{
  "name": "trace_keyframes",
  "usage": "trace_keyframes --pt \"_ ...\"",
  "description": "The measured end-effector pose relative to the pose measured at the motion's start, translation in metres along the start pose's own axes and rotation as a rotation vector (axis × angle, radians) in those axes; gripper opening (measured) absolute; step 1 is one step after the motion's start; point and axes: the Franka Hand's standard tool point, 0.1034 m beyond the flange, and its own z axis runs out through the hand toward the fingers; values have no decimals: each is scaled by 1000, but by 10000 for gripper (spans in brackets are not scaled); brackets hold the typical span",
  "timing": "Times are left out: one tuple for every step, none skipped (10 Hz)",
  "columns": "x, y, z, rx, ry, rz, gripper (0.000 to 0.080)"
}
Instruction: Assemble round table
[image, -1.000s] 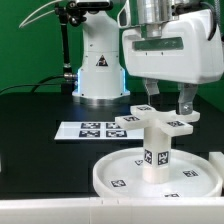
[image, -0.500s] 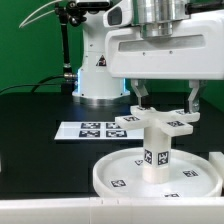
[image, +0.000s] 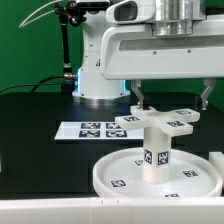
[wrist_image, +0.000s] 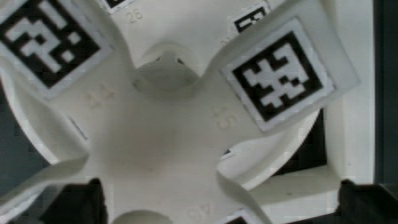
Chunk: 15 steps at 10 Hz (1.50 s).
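The large rimmed round disc (image: 118, 176) lies on the table at the front of the exterior view. The short thick cylinder leg (image: 155, 153) stands upright in its middle. The cross-shaped base piece (image: 158, 122) sits on top of the leg. My gripper (image: 172, 100) hangs just above the base piece, open wide, one dark finger (image: 137, 98) on each side of it, holding nothing. In the wrist view the base piece (wrist_image: 178, 130) with its tags fills the picture, and my gripper (wrist_image: 214, 200) stands astride it with fingertips (wrist_image: 59, 196) at the edges.
The marker board (image: 88, 130) lies flat on the dark table behind the disc. The arm's white base (image: 98, 70) stands at the back. A white block (image: 215, 160) shows at the exterior view's right edge.
The jaws have stayed just as wide apart, and the hand has shifted toward the exterior view's right. The base piece, leg and disc have not moved.
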Motion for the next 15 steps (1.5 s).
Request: trace_keyframes --pt "0 1 0 -1 1 -30 649" --pt "1 2 0 -5 1 -117 649" --pt "1 3 0 -5 1 -177 649" --pt "1 3 0 -9 4 -253 649" --pt "2 5 1 -23 17 -422 649" --pt "1 5 2 -32 14 -530 649" --pt "0 4 2 -46 5 -637 649" --pt "0 1 1 -58 -6 -740 649" --pt "-1 -1 0 -62 -6 -789 649" --pt "-1 -1 -1 -61 -6 -828 649" --pt "0 0 -1 -64 -7 -874 649" --pt "1 2 -1 -71 -11 -940 649" --pt "1 3 -1 -72 -12 -965 649" --pt "1 6 -1 -81 -20 -1072 649" --pt "2 8 -1 -92 -30 -1187 649"
